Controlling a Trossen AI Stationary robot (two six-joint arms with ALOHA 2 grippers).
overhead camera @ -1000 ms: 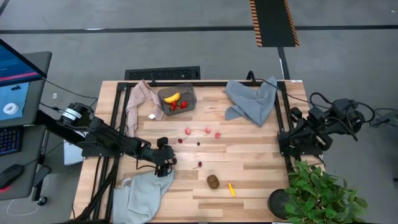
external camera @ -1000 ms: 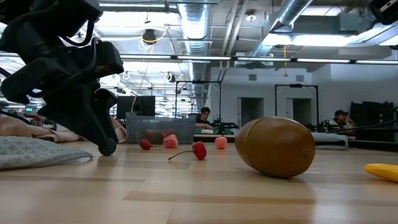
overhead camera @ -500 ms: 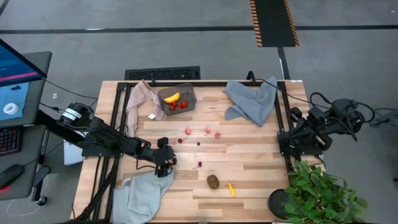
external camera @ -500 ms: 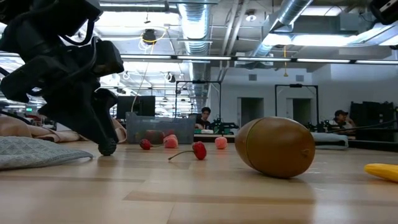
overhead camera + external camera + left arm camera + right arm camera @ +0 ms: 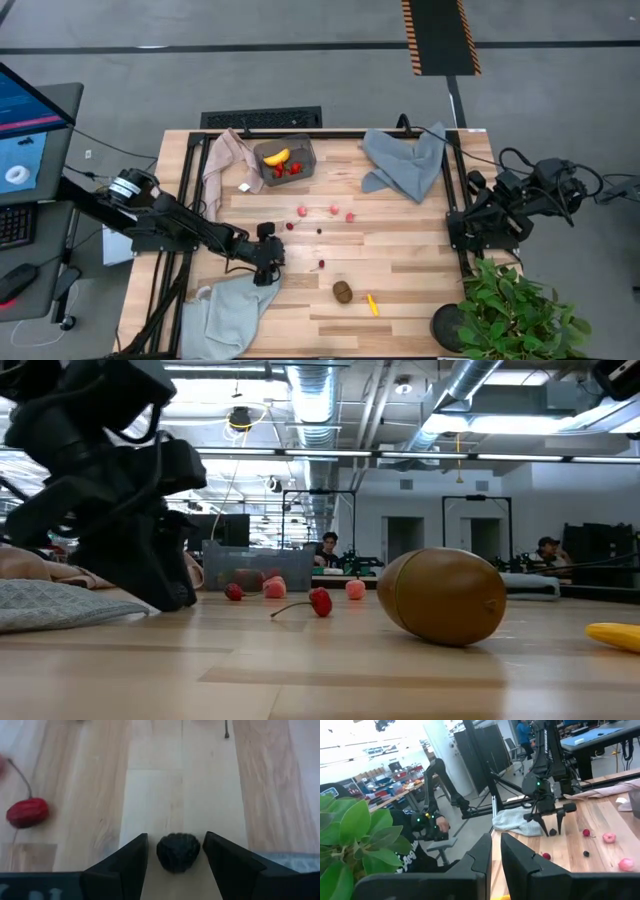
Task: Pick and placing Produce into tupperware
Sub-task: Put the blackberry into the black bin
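My left gripper (image 5: 268,272) stands low over the table's near left, open. Its two fingers stand on either side of a dark berry (image 5: 178,851) that rests on the wood, with a thin gap showing on each side. A red cherry-like fruit (image 5: 27,812) lies close by. The tupperware (image 5: 285,160) stands at the far left-centre with a banana (image 5: 277,157) and strawberries (image 5: 290,169) in it. Pinkish berries (image 5: 334,209), a kiwi (image 5: 343,291) and a yellow piece (image 5: 372,304) lie loose on the table. My right gripper (image 5: 496,855) waits slightly open at the right edge.
A beige-pink cloth (image 5: 225,160) lies beside the tub. One grey-blue cloth (image 5: 405,162) lies at the far right and another (image 5: 232,310) at the near left, just to the near side of my left gripper. A potted plant (image 5: 515,310) fills the near right corner.
My left gripper has sunk a little toward the table, its fingers staying apart. The fruits have kept their places.
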